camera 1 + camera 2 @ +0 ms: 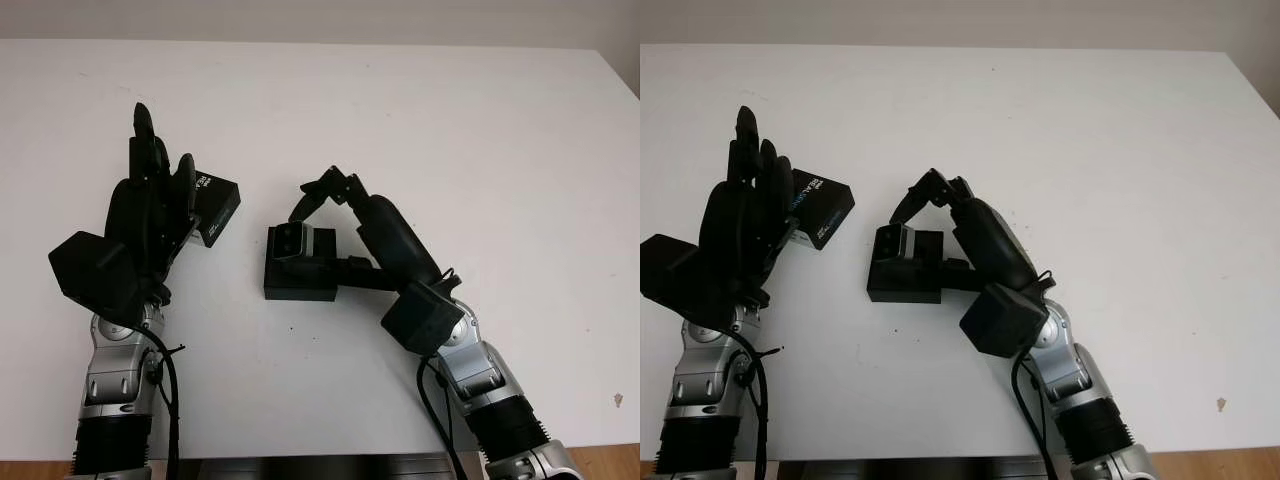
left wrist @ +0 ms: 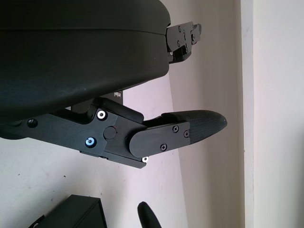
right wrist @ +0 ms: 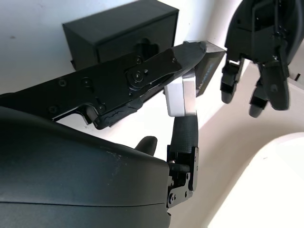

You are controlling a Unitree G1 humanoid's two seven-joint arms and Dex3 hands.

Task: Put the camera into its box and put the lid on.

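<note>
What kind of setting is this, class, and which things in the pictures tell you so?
Probably a robot test bench in a lab or workroom: a plain white table against a bare wall, with just a small silver camera held by the right hand over a black box, and a black lid by the left hand.

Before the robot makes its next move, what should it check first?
1. Right hand gripping the camera: ok.
2. Camera lined up at the box: ok.
3. Camera fully seated inside the box: cannot tell.
4. Lid on the box: not ok, it sits apart, beside the left hand.
5. Left hand holding the lid: not ok, the hand is open.
</note>
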